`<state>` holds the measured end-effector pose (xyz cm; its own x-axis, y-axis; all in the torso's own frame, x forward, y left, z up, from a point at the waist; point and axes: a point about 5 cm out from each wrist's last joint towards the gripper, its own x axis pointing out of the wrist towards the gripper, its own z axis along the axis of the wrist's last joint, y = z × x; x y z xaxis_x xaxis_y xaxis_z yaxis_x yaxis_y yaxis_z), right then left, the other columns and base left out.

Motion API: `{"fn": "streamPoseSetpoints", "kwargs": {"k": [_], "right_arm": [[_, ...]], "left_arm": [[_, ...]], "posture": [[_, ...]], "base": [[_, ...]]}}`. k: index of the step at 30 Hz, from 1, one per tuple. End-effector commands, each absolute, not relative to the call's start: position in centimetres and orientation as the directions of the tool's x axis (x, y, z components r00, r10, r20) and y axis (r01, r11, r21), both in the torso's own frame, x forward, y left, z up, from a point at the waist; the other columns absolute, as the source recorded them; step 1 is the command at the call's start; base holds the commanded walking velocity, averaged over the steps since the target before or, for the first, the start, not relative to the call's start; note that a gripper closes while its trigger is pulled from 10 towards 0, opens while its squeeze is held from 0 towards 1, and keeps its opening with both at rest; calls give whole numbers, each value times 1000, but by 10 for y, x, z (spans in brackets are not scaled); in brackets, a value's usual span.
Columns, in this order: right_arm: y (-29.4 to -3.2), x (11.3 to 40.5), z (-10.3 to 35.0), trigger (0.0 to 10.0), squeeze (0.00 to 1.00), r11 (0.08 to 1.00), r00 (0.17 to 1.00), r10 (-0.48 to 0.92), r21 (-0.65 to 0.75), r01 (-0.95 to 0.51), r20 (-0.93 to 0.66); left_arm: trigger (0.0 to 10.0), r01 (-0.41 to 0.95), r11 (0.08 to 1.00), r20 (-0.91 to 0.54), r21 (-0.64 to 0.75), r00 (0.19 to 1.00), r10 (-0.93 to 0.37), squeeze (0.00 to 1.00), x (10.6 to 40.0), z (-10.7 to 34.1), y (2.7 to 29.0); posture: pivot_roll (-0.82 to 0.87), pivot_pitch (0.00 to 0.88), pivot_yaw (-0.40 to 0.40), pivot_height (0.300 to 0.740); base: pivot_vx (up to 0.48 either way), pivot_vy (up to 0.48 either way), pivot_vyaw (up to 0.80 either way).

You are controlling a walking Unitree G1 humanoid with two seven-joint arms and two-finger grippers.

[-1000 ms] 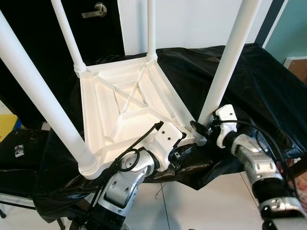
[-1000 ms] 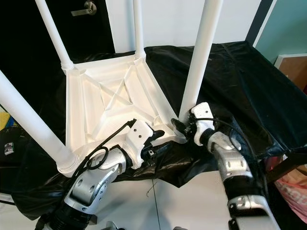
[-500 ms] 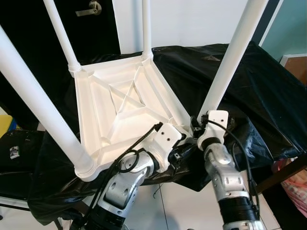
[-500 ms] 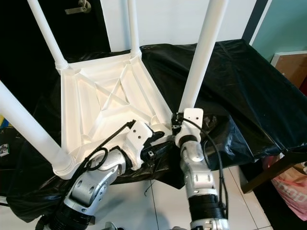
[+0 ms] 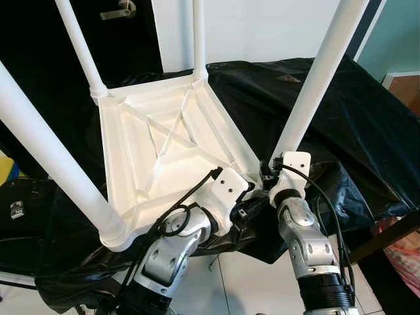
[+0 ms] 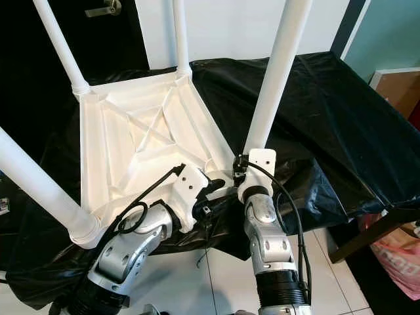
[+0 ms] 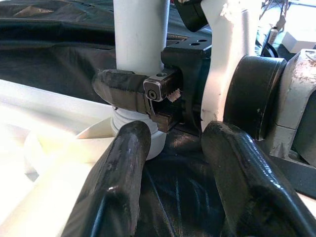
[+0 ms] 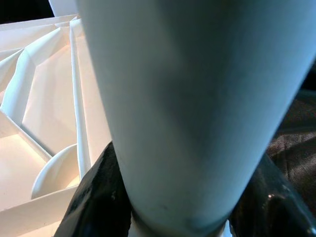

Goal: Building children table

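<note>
White children's table (image 5: 164,144) upside down on black cloth (image 5: 341,111), legs up. Right gripper (image 7: 136,96) clamped around base of near-right table leg (image 5: 308,92). Left gripper (image 7: 173,163) spread narrowly, empty, just beside that corner.

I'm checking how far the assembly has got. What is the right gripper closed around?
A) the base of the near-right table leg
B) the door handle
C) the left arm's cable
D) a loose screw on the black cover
A: the right gripper has its black fingers on either side of the base of the near-right leg, where it enters the upturned white table top.
</note>
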<state>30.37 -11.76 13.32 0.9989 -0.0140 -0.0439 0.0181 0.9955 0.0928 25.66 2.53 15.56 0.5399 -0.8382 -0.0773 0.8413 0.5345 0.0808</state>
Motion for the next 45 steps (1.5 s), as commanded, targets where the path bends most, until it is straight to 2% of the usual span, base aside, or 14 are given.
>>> {"fn": "streamPoseSetpoints", "kwargs": {"k": [1, 3, 4, 15, 22, 23, 24, 25, 26, 36, 37, 40, 41, 45], "right_arm": [[-107, 298, 115, 10000, 0, 993, 989, 22, 122, -5, -143], [-107, 298, 115, 10000, 0, 993, 989, 22, 120, -4, -143], [-109, 298, 117, 10000, 1000, 993, 991, 29, 118, -13, -132], [-137, 296, 127, 10000, 1000, 991, 995, 94, 95, -90, -35], [-169, 295, 132, 10000, 1000, 962, 962, 272, 20, -272, 13], [-172, 295, 135, 10000, 0, 939, 939, 345, -8, -345, 15], [-172, 295, 135, 10000, 0, 939, 939, 345, -8, -345, 15], [-173, 297, 140, 10000, 0, 888, 889, 458, -51, -456, 15], [-173, 298, 141, 10000, 0, 870, 871, 491, -64, -489, 16], [-165, 316, 137, 10000, 0, 795, 802, 596, -108, -597, -46], [-165, 318, 134, 4275, 0, 795, 804, 591, -121, -594, -66], [-166, 319, 132, 4275, 0, 795, 806, 586, -132, -592, -80], [-168, 320, 128, 0, 0, 796, 809, 578, -146, -587, -105], [-174, 321, 122, 0, 0, 797, 809, 574, -139, -588, -130]], "left_arm": [[10000, 819, 568, -82, 86, 574, -815, 0, 260, 156, 28], [10000, 819, 567, -82, 85, 573, -815, 0, 260, 156, 27], [10000, 819, 567, -82, 85, 573, -815, 0, 260, 156, 28], [10000, 821, 564, -88, 86, 571, -817, 0, 258, 154, 28], [10000, 831, 549, -92, 88, 555, -826, 0, 258, 153, 26], [10000, 834, 544, -92, 89, 551, -829, 0, 258, 153, 26], [10000, 834, 544, -92, 89, 551, -829, 0, 258, 153, 26], [10000, 839, 536, -93, 92, 543, -834, 0, 258, 154, 25], [10000, 841, 534, -93, 92, 541, -836, 0, 258, 154, 25], [10000, 846, 524, -87, 98, 532, -842, 0, 259, 155, 22], [10000, 845, 526, -86, 99, 533, -841, 0, 259, 155, 22], [10000, 844, 526, -86, 99, 534, -841, 0, 259, 155, 22], [10000, 843, 528, -85, 99, 536, -840, 0, 259, 155, 21], [10000, 840, 534, -82, 98, 542, -836, 0, 258, 155, 22]], "posture": [[-24, 62, -10, 740], [-24, 63, -10, 740], [-24, 64, -10, 740], [-32, 65, -8, 740], [-40, 58, 0, 740], [-45, 54, 5, 740], [-45, 54, 5, 740], [-49, 50, 8, 740], [-49, 50, 8, 740], [-47, 37, -2, 740], [-47, 37, -2, 740], [-47, 37, -2, 740], [-34, 36, -13, 740], [-30, 36, -16, 740]], "base": [[0, 0, 0], [0, 0, 0], [0, 0, 0], [0, 0, 0], [0, 0, 0], [0, 0, 0], [0, 0, 0], [0, 0, 0], [0, 0, 0], [0, 0, 0], [0, 0, 0], [0, 0, 0], [0, 0, 0], [0, 0, 0]]}}
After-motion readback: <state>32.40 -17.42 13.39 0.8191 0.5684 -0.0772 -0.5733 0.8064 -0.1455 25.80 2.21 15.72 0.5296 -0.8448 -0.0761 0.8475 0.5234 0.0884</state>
